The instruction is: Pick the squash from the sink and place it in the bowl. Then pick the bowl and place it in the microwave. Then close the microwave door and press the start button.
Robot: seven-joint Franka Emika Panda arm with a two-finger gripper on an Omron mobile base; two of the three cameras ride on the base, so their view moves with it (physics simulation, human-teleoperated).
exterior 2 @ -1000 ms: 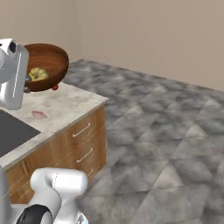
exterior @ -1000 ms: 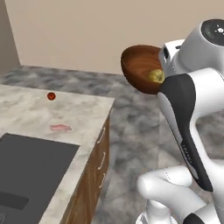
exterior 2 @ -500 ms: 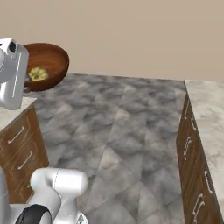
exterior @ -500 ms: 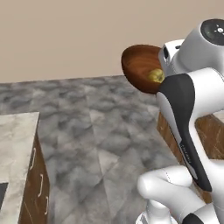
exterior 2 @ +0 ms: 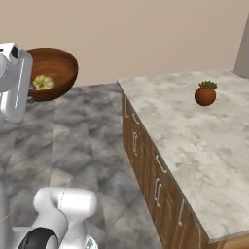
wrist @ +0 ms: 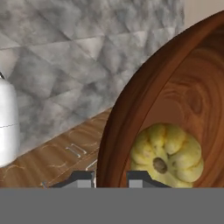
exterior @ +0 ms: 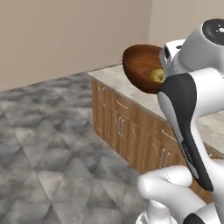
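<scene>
One marble-topped desk [exterior 2: 194,146] with wooden drawer fronts is the biggest thing I see, standing on the grey stone floor [exterior: 48,144]. Above the floor, just off the desk's front side, I have the bowl [exterior 2: 54,72] held up in the air and tilted, its rim pinched between the fingers of the claw [wrist: 110,177], which is clenched on it. Inside the bowl sits the squash [wrist: 168,153], resting against the lower wall. Far back on the desk stands a small potted plant [exterior 2: 205,93].

Even, soft rendered light — faint shadows, slight blur
</scene>
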